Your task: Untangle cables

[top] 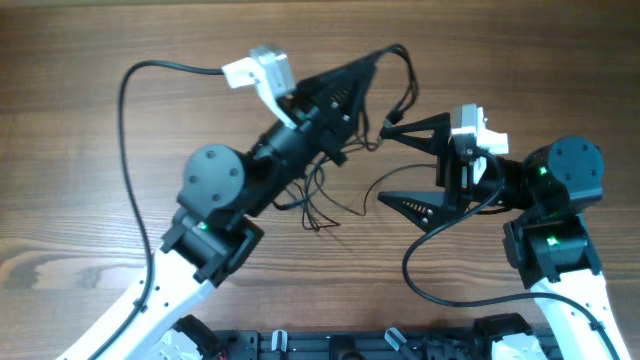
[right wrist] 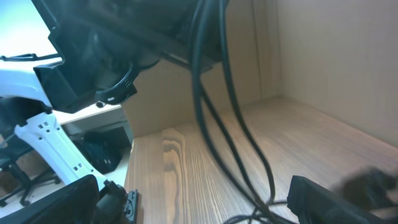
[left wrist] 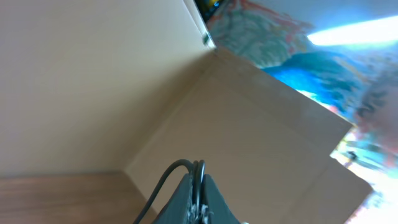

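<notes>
Thin black cables (top: 404,75) loop out of my left gripper (top: 372,62), which is raised and shut on them; in the left wrist view the cords (left wrist: 198,169) are pinched between the closed jaws (left wrist: 198,186). One strand hangs down to a small plug (top: 386,124) next to my right gripper's upper fingertip. More strands lie tangled on the table (top: 320,208) under the left arm. My right gripper (top: 387,165) is open wide and empty, to the right of the tangle. In the right wrist view the cables (right wrist: 205,106) hang between its spread fingers (right wrist: 199,205).
The wooden table (top: 80,180) carries both arms. A thicker black camera wire (top: 125,130) arcs on the left, another (top: 415,270) curves below the right gripper. A black rail (top: 330,345) runs along the front edge. A cardboard wall (left wrist: 93,81) stands behind the table.
</notes>
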Available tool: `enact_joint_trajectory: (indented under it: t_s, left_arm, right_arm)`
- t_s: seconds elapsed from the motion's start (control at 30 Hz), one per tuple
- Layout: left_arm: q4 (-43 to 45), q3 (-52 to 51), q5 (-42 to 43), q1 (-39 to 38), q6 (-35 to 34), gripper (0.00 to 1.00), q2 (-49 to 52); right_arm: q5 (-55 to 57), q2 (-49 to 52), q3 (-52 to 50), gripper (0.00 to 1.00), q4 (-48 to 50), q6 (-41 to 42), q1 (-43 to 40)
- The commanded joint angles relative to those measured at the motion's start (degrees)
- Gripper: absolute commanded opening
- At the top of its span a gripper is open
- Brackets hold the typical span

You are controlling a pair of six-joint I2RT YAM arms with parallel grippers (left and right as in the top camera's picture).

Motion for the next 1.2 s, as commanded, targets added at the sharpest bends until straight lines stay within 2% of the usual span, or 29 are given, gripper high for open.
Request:
enact_joint_trajectory:
  t_s: [0.0, 0.3, 0.43, 0.47, 0.5, 0.8, 0.93, 1.03, 1.1, 1.17]
  left_arm:
    - [2.29, 0.74, 1.70, -3.08, -1.20, 0.04, 1.66]
    - [7.17, 0.74, 1.70, -8.72, -1.20, 0.04, 4.68]
    - [11.93, 0.74, 1.70, -9.03, -1.18, 0.04, 4.68]
    - [13.35, 0.74, 1.70, -8.98, -1.18, 0.04, 4.68]
    - [14.53, 0.74, 1.70, -8.90, -1.18, 0.04, 4.66]
    - [21.11, 0.74, 1.68, -6.54, -0.96, 0.04, 2.93]
    - [21.55, 0.74, 1.68, -4.52, -0.96, 0.04, 0.42]
    - [21.51, 0.74, 1.70, -2.34, -0.96, 0.04, -1.40]
    - [21.09, 0.74, 1.70, -1.25, -0.98, 0.04, -2.21]
    - [20.52, 0.74, 1.73, -0.63, -0.98, 0.04, -2.71]
  right_arm:
    - [-1.99, 0.11, 0.26, 1.00, 0.39, -0.61, 0.15]
    - [-1.99, 3.56, 0.26, 0.98, -0.17, -1.88, 0.15]
    - [-2.01, 8.44, 0.26, 0.65, -0.61, -1.86, 0.15]
    - [-1.99, 9.75, 0.26, 0.52, -0.68, -1.84, 0.15]
    - [-1.97, 11.56, 0.26, 0.46, -0.79, -1.81, 0.15]
    - [7.10, 23.39, 0.26, 0.40, -7.41, -1.99, 0.13]
    - [10.40, 26.23, 0.26, 0.34, -10.88, -4.52, 0.13]
    - [11.87, 26.75, 0.26, 0.34, -13.42, -4.94, 0.13]
    - [11.78, 26.73, 0.26, 0.40, -13.49, -4.83, 0.13]
    - [11.61, 26.73, 0.26, 0.56, -13.46, -4.66, 0.13]
